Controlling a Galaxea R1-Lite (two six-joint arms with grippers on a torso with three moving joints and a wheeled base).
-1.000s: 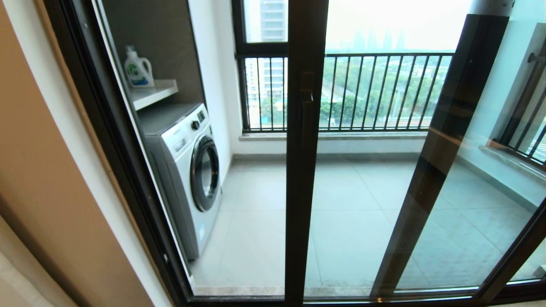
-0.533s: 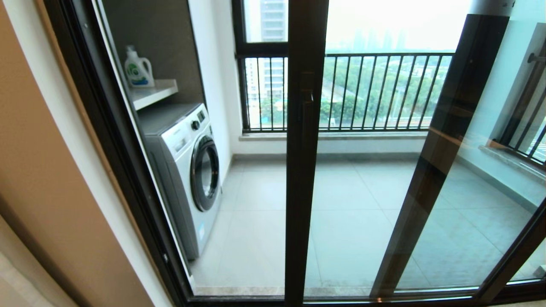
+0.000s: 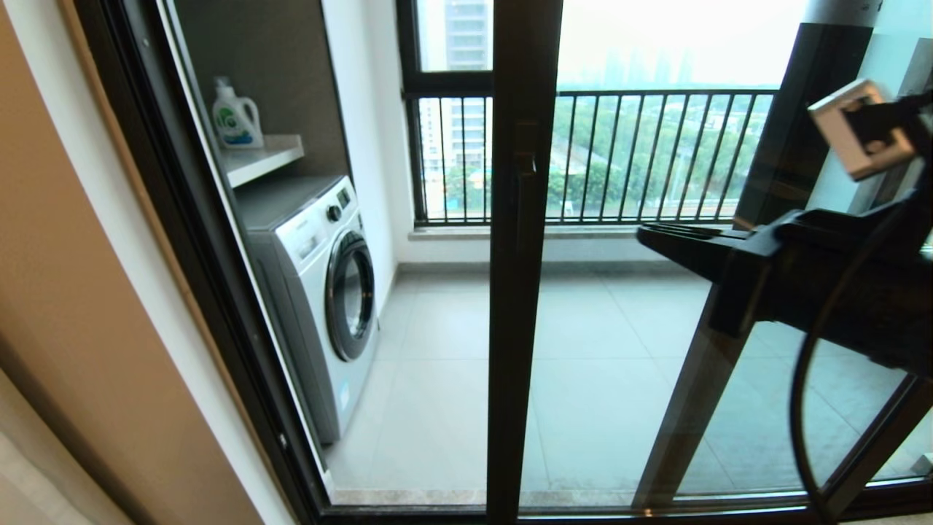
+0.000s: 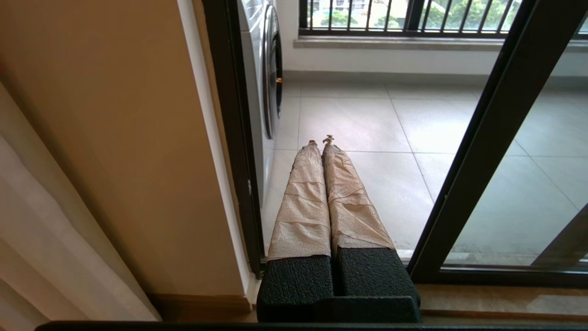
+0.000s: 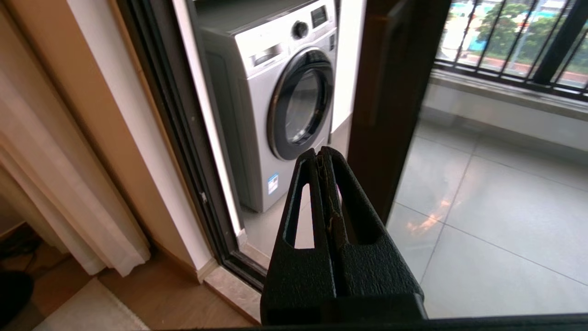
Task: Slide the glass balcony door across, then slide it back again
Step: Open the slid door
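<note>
right pincer newly raised into view, closed, empty | bar handle ungrasped | glass balcony door unmoved | left pincer closed, low

No legible text anywhere. On the detergent bottle, only a green and blue round label, wording too small to make out. On the washing machine, a small blue sticker low on the front panel, its print unreadable; faint marks on the detergent drawer strip and a dark display beside the control knob, neither readable. No brand name, number or sign to be made out on the glass balcony door or its frame.
</note>
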